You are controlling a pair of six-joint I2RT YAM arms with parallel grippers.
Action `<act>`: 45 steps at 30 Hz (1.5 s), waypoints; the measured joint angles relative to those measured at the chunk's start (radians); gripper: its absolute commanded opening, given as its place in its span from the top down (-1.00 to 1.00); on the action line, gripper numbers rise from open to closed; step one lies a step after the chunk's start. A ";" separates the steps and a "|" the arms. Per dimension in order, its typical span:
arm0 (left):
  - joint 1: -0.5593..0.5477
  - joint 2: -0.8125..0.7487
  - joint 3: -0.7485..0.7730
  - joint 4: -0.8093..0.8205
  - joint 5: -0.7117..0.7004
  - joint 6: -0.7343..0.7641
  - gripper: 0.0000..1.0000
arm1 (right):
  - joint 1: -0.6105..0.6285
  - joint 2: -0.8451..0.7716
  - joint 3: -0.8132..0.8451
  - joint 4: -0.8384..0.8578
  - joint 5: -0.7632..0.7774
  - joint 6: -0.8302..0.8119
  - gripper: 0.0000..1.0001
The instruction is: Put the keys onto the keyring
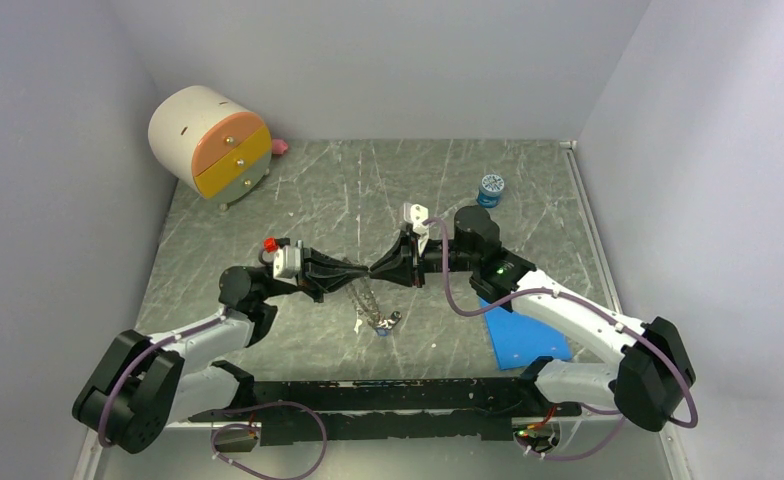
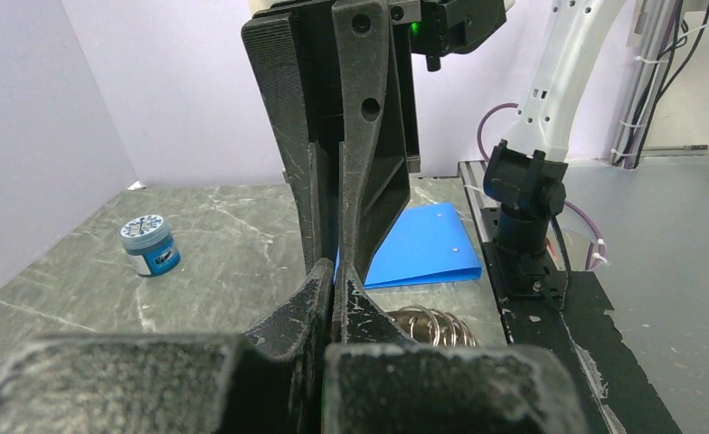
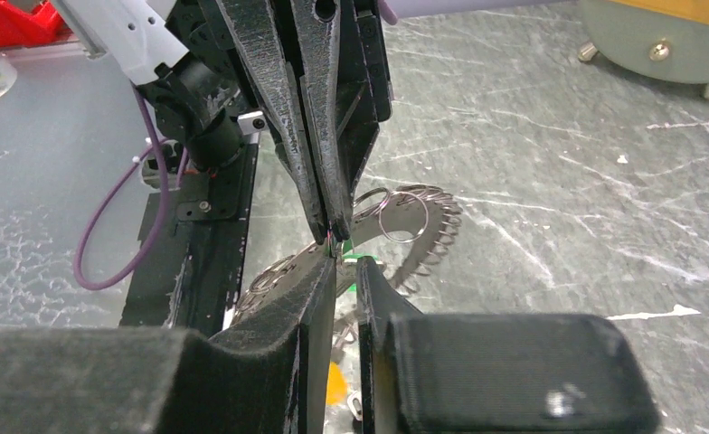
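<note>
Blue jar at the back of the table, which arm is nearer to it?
Right. The right arm's wrist is close in front of the blue jar; the left arm lies well off to its left.

Keyring (image 3: pixel 441 210): large thin silvery hoop with a jagged, coil-like edge and a few small loose rings threaded along it. It is tilted. Its upper rim meets the closed tips of the left gripper (image 3: pixel 328 231) and looks pinched there. The rest of the hoop drops away below and beyond those tips. From above it shows as a thin beaded line running down from the spot where both grippers meet.

Keys (image 1: pixel 382 322): small cluster at the hoop's low end, below the right gripper (image 3: pixel 345 267). Green head (image 3: pixel 370 265) sits at the narrow gap between that gripper's fingers; whether it is gripped is unclear. Yellow head (image 3: pixel 336 383) lies lower, underneath them.
</note>
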 measured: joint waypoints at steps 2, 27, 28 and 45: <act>0.000 0.005 -0.003 0.007 -0.007 0.000 0.95 | 0.001 0.002 -0.004 0.010 0.004 0.006 0.59; -0.004 0.023 -0.011 0.013 -0.038 0.001 0.95 | 0.018 0.006 -0.027 0.098 0.024 0.024 0.30; -0.004 0.023 -0.013 0.013 -0.040 0.001 0.95 | 0.018 0.006 -0.028 0.098 0.024 0.023 0.21; -0.004 0.023 -0.019 0.013 -0.042 0.001 0.95 | 0.019 0.006 -0.068 0.102 0.066 0.014 0.43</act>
